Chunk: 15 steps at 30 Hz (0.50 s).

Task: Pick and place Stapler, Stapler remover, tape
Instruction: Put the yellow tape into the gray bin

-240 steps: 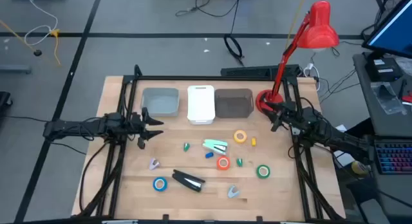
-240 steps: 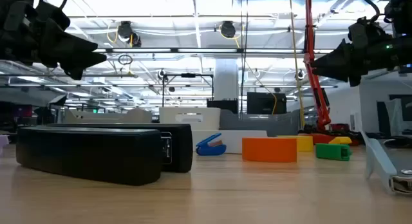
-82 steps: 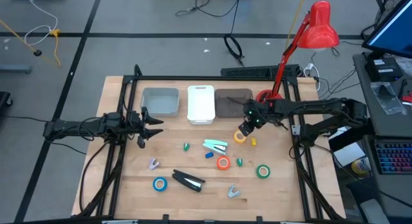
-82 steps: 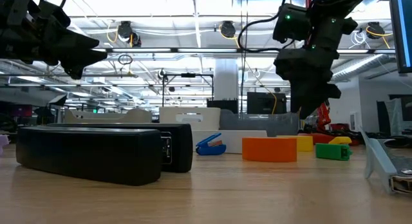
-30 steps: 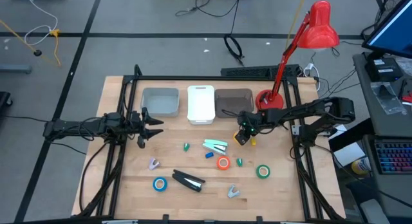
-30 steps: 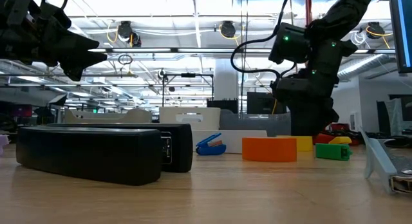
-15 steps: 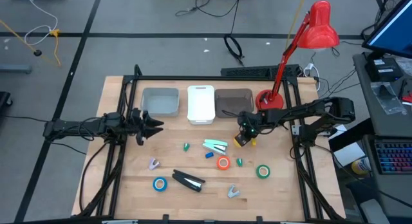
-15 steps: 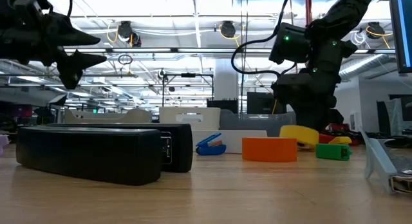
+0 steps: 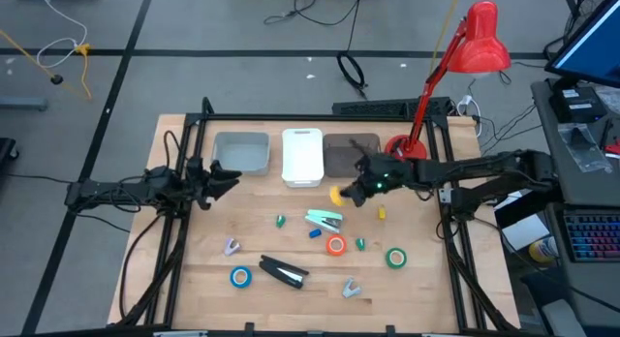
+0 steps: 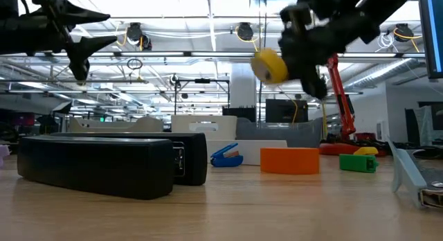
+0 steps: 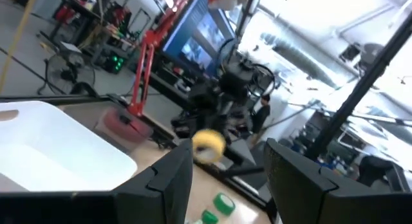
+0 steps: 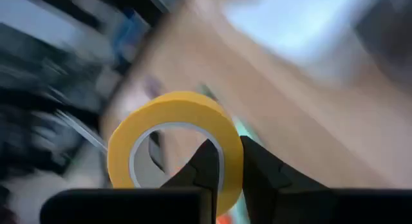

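Note:
A yellow tape roll (image 9: pixel 335 194) hangs in the air in front of the bins, with my right gripper (image 9: pixel 347 193) shut on it; the low view shows the roll (image 10: pixel 268 66) high above the table. Orange (image 9: pixel 335 245), green (image 9: pixel 395 258) and blue (image 9: pixel 239 276) tape rolls lie flat on the wood. A black stapler (image 9: pixel 283 271) and a teal stapler (image 9: pixel 325 219) lie there too, with two grey staple removers (image 9: pixel 232 246) (image 9: pixel 351 290). My left gripper (image 9: pixel 231 176) hovers open near the grey bin, touching nothing. My right gripper holds the yellow roll by its ring wall (image 12: pixel 229 161), one finger (image 12: pixel 205 161) inside the hole and the other (image 12: pixel 261 167) outside. The roll is lifted clear of the table and stands on edge beyond the fingertips.
Three bins stand in a row at the far side: grey (image 9: pixel 240 153), white (image 9: pixel 302 156) and dark (image 9: pixel 351 155). A red lamp's base (image 9: pixel 399 149) sits at the far right. Small green (image 9: pixel 280 221), blue (image 9: pixel 315 233) and yellow (image 9: pixel 382 213) bits lie among the tools.
My right gripper has shut on the yellow roll, tipped it up off the wood and lifted it clear, going up and toward the table's left. My left gripper has turned and risen a little.

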Available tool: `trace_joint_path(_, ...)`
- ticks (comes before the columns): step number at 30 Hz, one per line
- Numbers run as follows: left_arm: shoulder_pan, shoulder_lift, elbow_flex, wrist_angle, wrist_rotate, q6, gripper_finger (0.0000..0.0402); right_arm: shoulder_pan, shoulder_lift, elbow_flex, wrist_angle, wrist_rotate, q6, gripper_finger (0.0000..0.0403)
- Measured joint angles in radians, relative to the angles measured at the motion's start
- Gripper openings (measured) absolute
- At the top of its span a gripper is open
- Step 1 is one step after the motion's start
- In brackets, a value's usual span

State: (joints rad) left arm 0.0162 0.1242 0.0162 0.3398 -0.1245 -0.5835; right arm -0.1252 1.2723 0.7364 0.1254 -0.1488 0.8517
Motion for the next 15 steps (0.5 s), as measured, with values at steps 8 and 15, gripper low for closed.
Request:
trace_joint_path(8,0.0,0.042,0.0,0.108,-0.031,-0.047,0.0189,0.008,0.034,0.001,0.396,0.098,-0.007,0.0032)
trace_joint_path(15,0.0,0.218,0.022,0.297,-0.087,-0.021,0.0189,0.013,0.154,0.057,0.509,0.095,-0.003,0.0032)
